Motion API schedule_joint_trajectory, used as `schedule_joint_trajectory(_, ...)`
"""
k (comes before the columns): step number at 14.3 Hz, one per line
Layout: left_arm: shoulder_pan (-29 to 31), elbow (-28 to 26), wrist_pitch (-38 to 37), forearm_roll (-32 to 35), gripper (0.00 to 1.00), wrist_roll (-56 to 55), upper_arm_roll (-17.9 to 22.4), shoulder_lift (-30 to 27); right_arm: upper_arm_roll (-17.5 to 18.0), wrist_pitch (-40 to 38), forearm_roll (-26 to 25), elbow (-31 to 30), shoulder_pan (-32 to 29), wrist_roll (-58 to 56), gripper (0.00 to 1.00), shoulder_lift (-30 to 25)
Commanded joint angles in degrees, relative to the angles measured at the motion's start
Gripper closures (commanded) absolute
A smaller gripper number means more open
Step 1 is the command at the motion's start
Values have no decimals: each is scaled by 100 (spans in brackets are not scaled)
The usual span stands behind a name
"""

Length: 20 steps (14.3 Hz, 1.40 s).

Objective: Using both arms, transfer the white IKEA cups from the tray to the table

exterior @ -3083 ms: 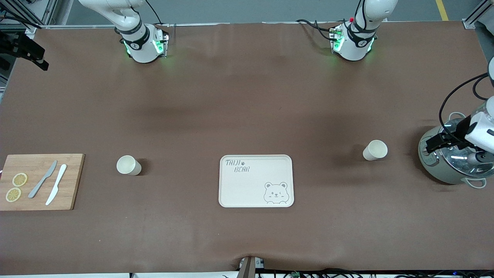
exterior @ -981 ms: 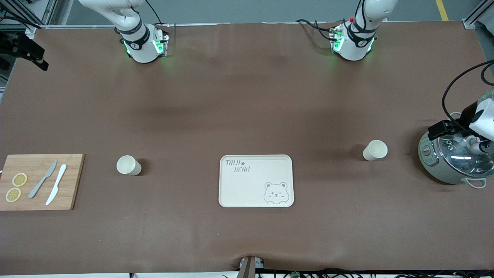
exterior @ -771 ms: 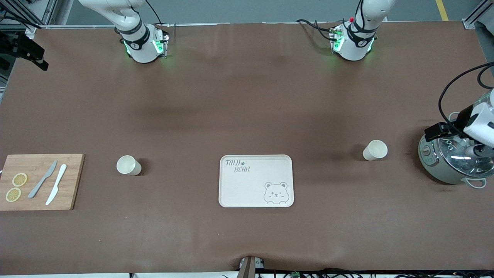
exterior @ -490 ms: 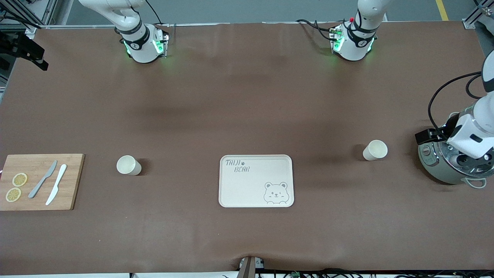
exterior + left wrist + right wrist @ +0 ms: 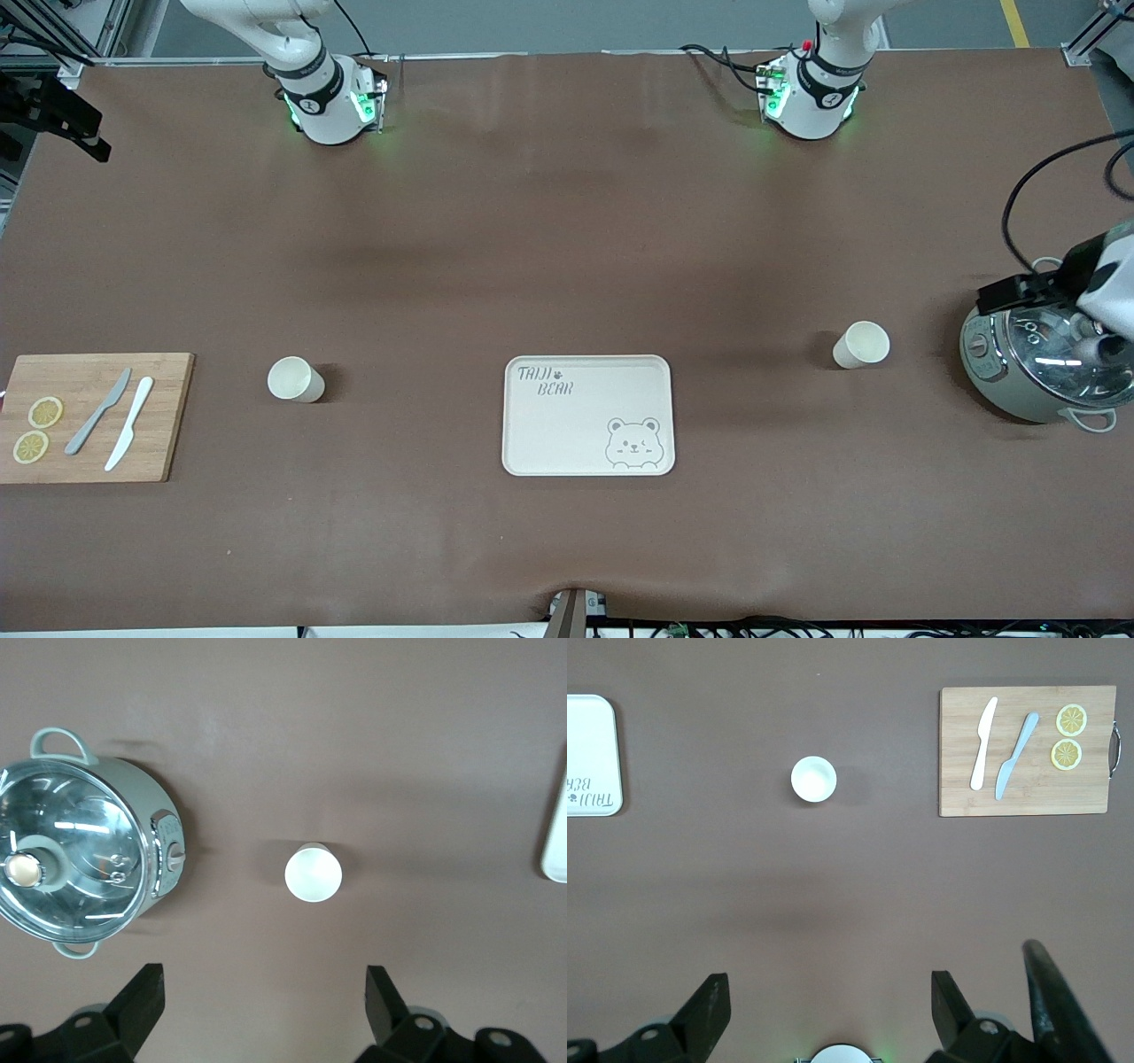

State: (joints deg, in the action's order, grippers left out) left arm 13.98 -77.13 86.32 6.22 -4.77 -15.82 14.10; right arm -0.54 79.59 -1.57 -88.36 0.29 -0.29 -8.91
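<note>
1. Brown matting covers the bench (image 5: 567, 248), with a bear-printed tray (image 5: 588, 416) at its middle.
2. One white cup (image 5: 860, 345) stands upright toward the left arm's end, between the tray and a glass-lidded pot (image 5: 1036, 365).
3. Another white cup (image 5: 294, 379) stands upright toward the right arm's end, near a wooden board (image 5: 93, 416) carrying two knives and lemon slices.
4. Left claw (image 5: 266, 1010) hangs high over the pot and its neighbouring cup, fingers spread apart, empty.
5. Right claw (image 5: 830, 1010) hangs high above the bench, fingers apart, empty.
</note>
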Motion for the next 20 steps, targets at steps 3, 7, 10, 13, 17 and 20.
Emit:
schedule_joint_trajectory(3,-1064,-232,113,-394,0,397,1432,-390,63,-40,-1,91,-99,73,0,38)
schedule_joint_trajectory(7,-1914,-215,105,-621,0,397,2272,-443,63,-40,-19,91,-99,73,0,38)
schedule_joint_trajectory(10,-2076,-215,87,-772,0,406,2444,-566,63,-31,-10,91,-99,73,0,38)
schedule_joint_trajectory(13,-2128,-223,17,-807,0,406,2399,-663,63,-22,-27,91,-99,73,0,38)
schedule_joint_trajectory(17,-2154,-223,25,-842,0,406,2382,-654,63,-22,-54,91,-99,73,0,38)
schedule_joint_trajectory(20,-2294,-215,25,-851,0,397,2399,-663,54,-22,-71,91,-108,73,0,38)
